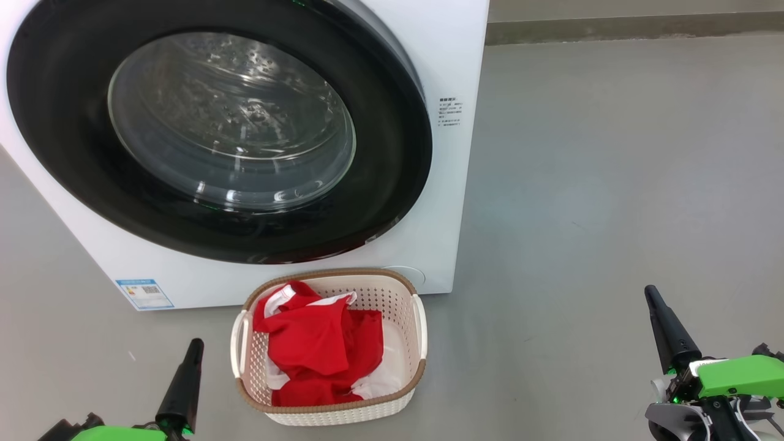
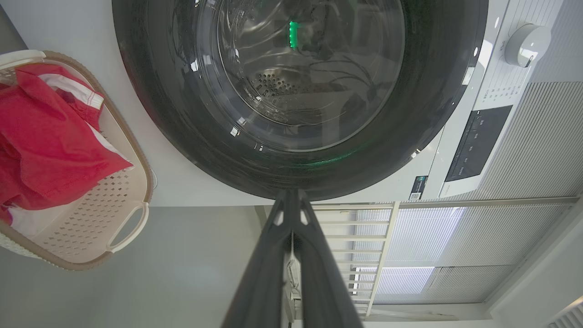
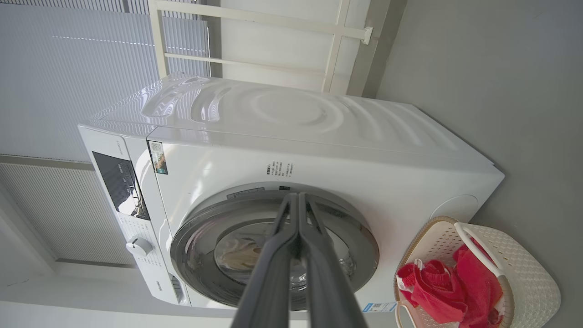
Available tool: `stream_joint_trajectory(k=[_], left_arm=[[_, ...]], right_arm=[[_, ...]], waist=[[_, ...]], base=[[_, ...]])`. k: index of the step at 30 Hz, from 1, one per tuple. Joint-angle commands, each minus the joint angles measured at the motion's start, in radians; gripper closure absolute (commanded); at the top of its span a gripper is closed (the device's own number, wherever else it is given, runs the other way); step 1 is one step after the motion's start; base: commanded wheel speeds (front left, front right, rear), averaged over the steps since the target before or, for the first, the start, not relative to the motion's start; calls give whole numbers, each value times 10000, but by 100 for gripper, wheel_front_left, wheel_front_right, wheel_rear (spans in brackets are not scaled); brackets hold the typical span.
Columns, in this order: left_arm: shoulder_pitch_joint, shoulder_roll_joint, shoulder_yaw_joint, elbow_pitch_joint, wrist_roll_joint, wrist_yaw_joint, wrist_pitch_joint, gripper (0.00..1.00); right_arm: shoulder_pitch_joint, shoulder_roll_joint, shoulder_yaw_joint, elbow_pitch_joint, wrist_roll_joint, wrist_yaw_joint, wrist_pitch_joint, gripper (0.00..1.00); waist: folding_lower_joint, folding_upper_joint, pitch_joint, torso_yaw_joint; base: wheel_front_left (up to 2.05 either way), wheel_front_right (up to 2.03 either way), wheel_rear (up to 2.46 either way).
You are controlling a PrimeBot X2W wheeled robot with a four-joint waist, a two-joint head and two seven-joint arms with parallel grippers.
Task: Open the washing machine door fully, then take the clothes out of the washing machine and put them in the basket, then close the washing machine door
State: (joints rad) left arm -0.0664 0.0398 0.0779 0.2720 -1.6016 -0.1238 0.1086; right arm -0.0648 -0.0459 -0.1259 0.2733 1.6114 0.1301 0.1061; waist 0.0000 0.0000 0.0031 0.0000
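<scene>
Washing machine door [image 1: 226, 122], round, glossy black rim, clear glass centre: shut flush on the white boxy front-loader [image 1: 453, 61]. Soft red-and-white clothes [image 1: 318, 349] piled in the cream perforated plastic basket [image 1: 343, 418] on grey floor [image 1: 582, 214] just before it. Left gripper [image 1: 195, 345] and right gripper [image 1: 650, 293]: fingers pressed together, empty, flanking basket.

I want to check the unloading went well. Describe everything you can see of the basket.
The basket is small, cream-white plastic with perforated sides, a brown woven-look rim and two side handles. It stands upright on the grey floor, close before the washing machine; whether they touch I cannot tell. The clothes, red with white parts, lie crumpled inside, filling much of it. The left gripper and right gripper both stand clear of it.
</scene>
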Motion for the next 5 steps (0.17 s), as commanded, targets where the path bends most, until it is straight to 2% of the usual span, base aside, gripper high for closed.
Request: stream_joint_trajectory(k=[1, 5], left_arm=[[-416, 104, 358, -272, -71, -69, 46, 100], [-416, 104, 358, -272, -71, -69, 46, 100]], right_arm=[[-429, -67, 145, -287, -8, 6, 51, 100], [-429, -67, 144, -287, -9, 6, 52, 100]], waist=[[0, 0, 0, 0], [0, 0, 0, 0]], base=[[0, 0, 0], [0, 0, 0]])
